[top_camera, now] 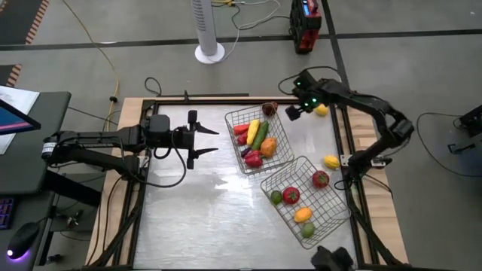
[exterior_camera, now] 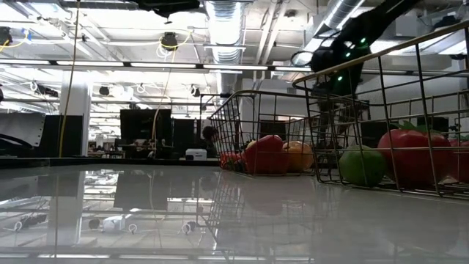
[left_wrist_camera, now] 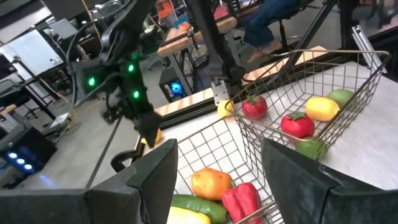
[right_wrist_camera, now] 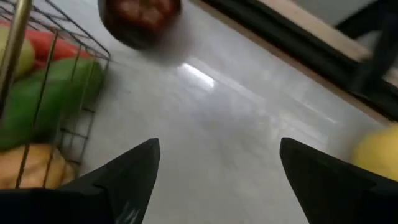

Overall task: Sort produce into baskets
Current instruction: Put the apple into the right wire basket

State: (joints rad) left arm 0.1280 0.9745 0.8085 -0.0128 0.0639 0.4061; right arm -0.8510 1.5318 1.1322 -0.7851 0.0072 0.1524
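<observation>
Two silver wire baskets hold produce. The far basket (top_camera: 260,139) holds red, yellow, green and orange pieces. The near basket (top_camera: 305,197) holds red, green and yellow pieces. A dark purple piece (top_camera: 269,109), a yellow piece (top_camera: 321,110) and another yellow piece (top_camera: 331,162) lie loose on the table. My right gripper (top_camera: 292,113) hovers open and empty between the purple piece (right_wrist_camera: 140,15) and the yellow piece (right_wrist_camera: 379,152), over bare table. My left gripper (top_camera: 215,141) is open and empty, left of the far basket (left_wrist_camera: 205,155).
A raised dark frame (top_camera: 350,143) runs around the white tabletop. Bare tabletop (top_camera: 203,218) lies left of and in front of the baskets. The baskets stand close together at the right (exterior_camera: 381,110). In the left wrist view, a person sits beyond the table (left_wrist_camera: 273,18).
</observation>
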